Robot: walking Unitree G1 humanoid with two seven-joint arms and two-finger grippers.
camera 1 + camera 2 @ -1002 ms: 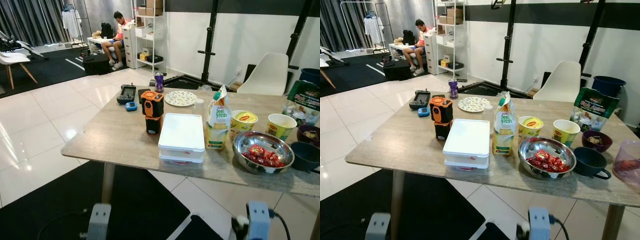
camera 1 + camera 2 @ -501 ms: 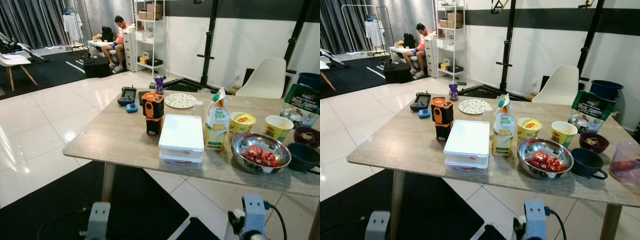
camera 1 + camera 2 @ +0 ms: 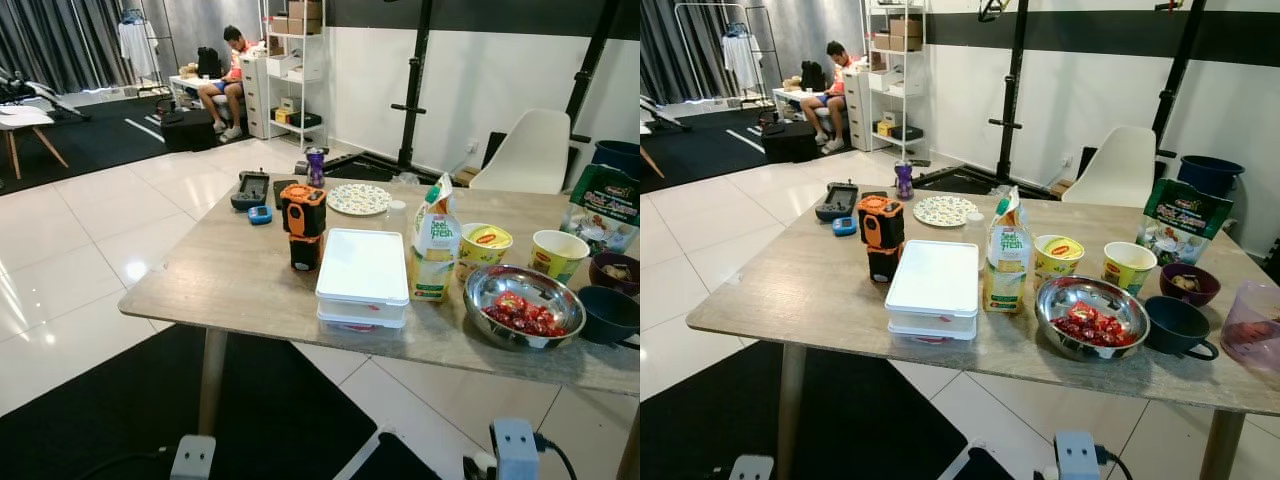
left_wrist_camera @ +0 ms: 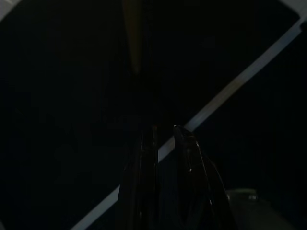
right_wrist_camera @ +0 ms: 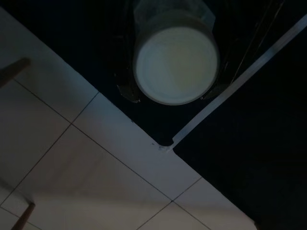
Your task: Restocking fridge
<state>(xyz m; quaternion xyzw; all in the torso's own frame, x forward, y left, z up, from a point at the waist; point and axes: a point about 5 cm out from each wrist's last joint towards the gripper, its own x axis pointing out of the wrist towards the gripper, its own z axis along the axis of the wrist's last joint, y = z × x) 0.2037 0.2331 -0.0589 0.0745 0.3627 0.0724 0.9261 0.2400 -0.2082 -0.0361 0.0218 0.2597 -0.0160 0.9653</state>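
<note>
Left eye view gives me the counter (image 3: 230, 270) with the food on it. Two stacked white containers (image 3: 363, 275) sit near the front edge, and the white and yellow juice carton (image 3: 435, 240) stands upright just beside them. Next along the front edge is a steel bowl (image 3: 524, 302) with red fruit, and behind it stand two yellow cups (image 3: 486, 243). At the right end I see a dark blue mug (image 3: 610, 311), a small dark bowl (image 3: 613, 270) and a green bag (image 3: 605, 205). An orange and black device (image 3: 304, 222) stands upright beside the containers, on the side away from the carton. Toward the far edge lie a patterned plate (image 3: 360, 198), a purple bottle (image 3: 316, 165) and a black controller (image 3: 252, 188).

A person (image 3: 230, 70) sits far behind, near white shelves (image 3: 293, 60).

Left wrist view is very dark; the left gripper (image 4: 164, 136) hangs over a black mat, and its fingers seem narrow, almost together. For the right gripper, I cannot tell its state; its wrist view looks down on pale floor tiles (image 5: 86, 177).
</note>
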